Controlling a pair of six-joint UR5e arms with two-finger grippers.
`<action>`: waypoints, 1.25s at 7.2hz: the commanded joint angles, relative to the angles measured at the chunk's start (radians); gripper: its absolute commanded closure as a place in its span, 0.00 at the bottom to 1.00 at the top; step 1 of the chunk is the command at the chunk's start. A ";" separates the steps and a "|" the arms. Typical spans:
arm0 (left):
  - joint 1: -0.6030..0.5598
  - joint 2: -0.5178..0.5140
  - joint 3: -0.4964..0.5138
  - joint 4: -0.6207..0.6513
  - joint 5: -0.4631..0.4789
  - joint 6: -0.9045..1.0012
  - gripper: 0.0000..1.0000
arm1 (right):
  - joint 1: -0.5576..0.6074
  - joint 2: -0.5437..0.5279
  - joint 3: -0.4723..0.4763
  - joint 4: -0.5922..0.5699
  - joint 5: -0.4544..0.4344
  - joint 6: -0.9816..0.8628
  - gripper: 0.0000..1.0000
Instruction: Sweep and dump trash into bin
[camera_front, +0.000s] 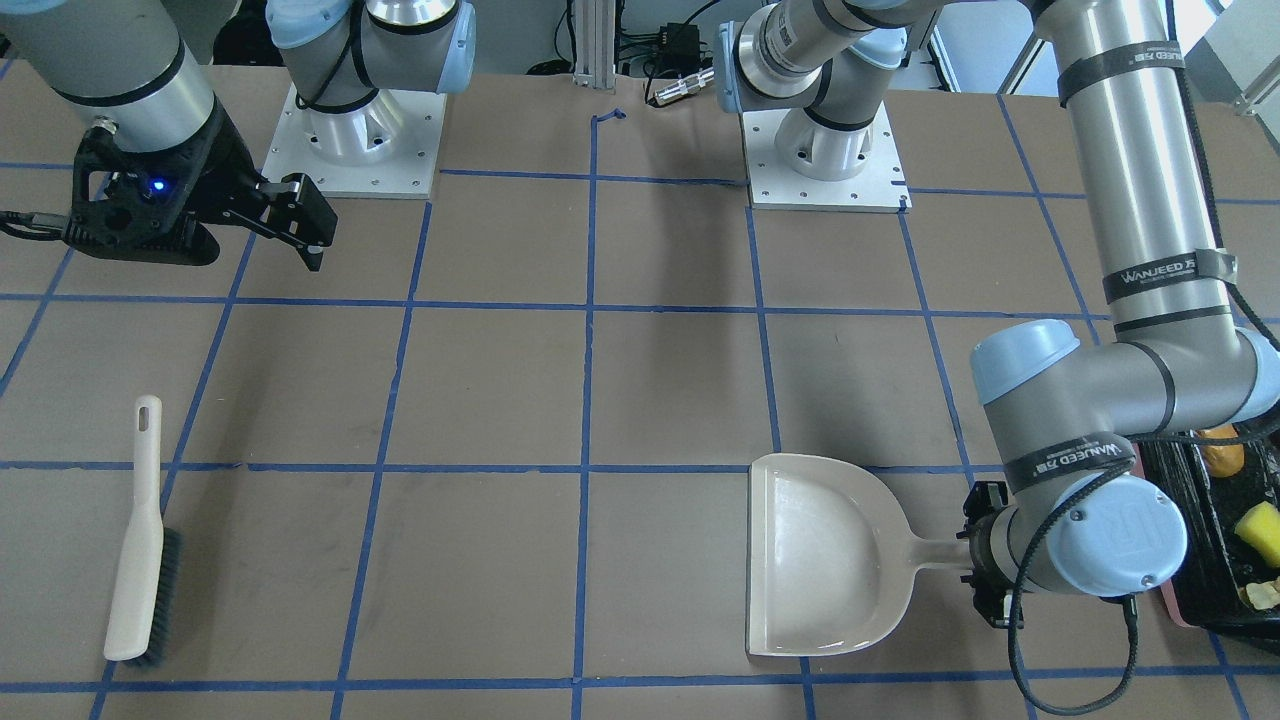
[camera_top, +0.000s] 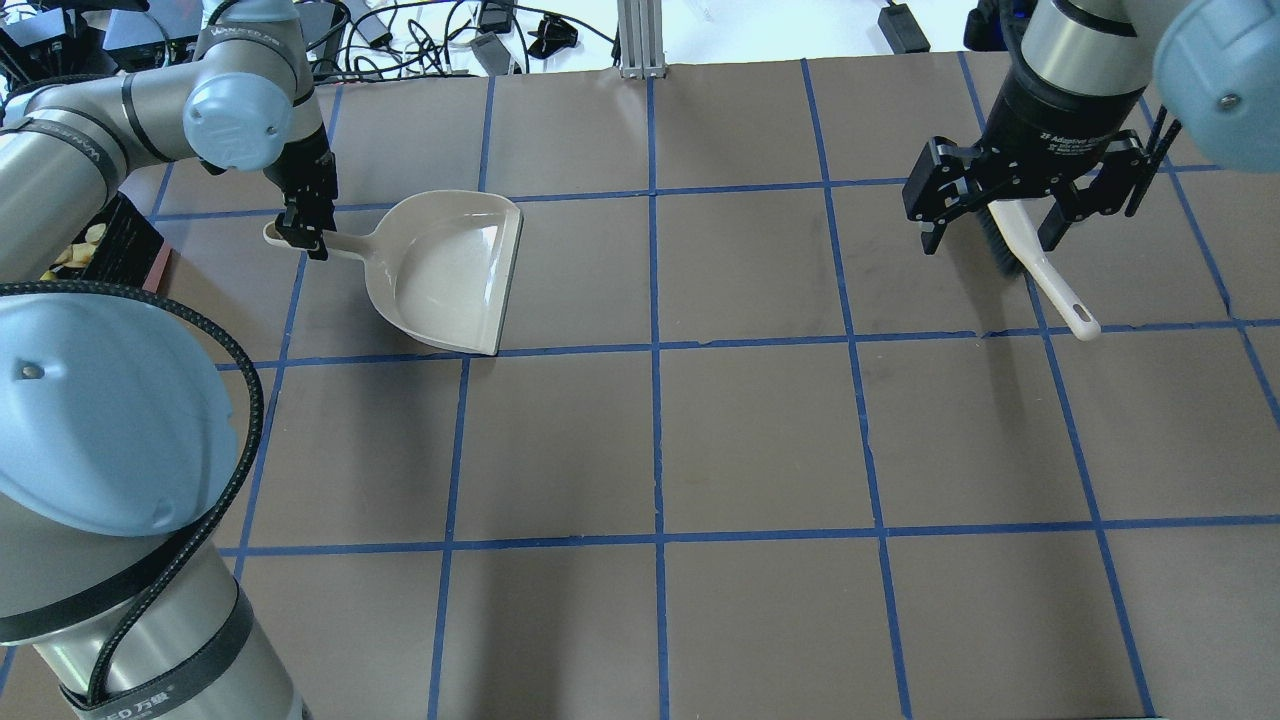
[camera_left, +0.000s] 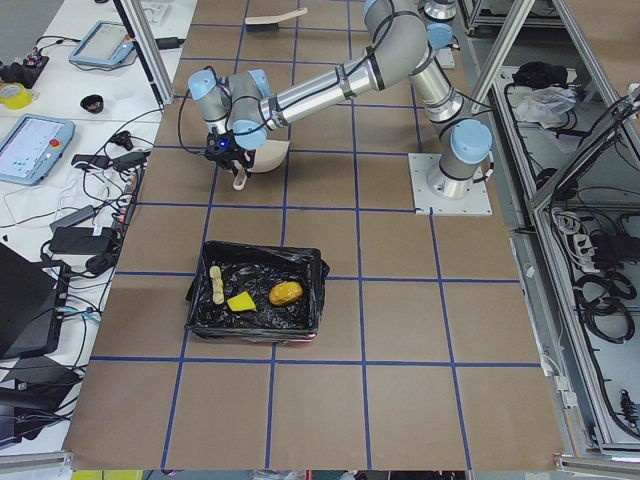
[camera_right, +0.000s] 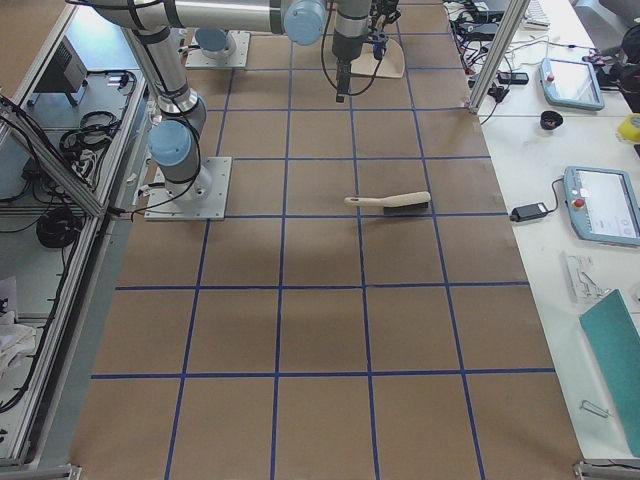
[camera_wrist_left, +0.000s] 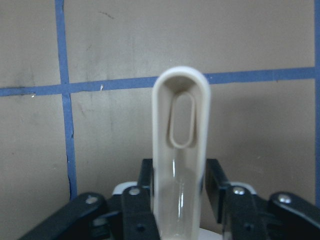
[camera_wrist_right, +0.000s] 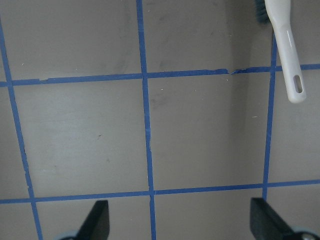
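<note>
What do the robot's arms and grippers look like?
The left arm and right arm are silver-grey tubes with pale blue joint caps and black bands lettered WANJEED in white. A black braided cable loops off the left wrist. The left gripper and right gripper are black and two-fingered; the right one carries white lettering and a small blue light. Each arm stands on a square metal plate.

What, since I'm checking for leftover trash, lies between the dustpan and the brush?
Nothing: in the exterior front-facing view, the stretch between the dustpan and the brush is bare brown table crossed by blue tape lines.
</note>
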 joint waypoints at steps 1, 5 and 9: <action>0.000 -0.003 -0.001 0.022 0.028 0.001 0.00 | -0.001 0.000 -0.001 -0.006 -0.003 -0.024 0.00; 0.038 0.086 0.054 0.002 0.057 0.059 0.00 | -0.001 -0.002 -0.001 0.000 -0.002 -0.011 0.00; 0.043 0.268 0.043 -0.117 0.060 0.324 0.00 | 0.000 -0.005 -0.004 -0.012 0.015 -0.011 0.00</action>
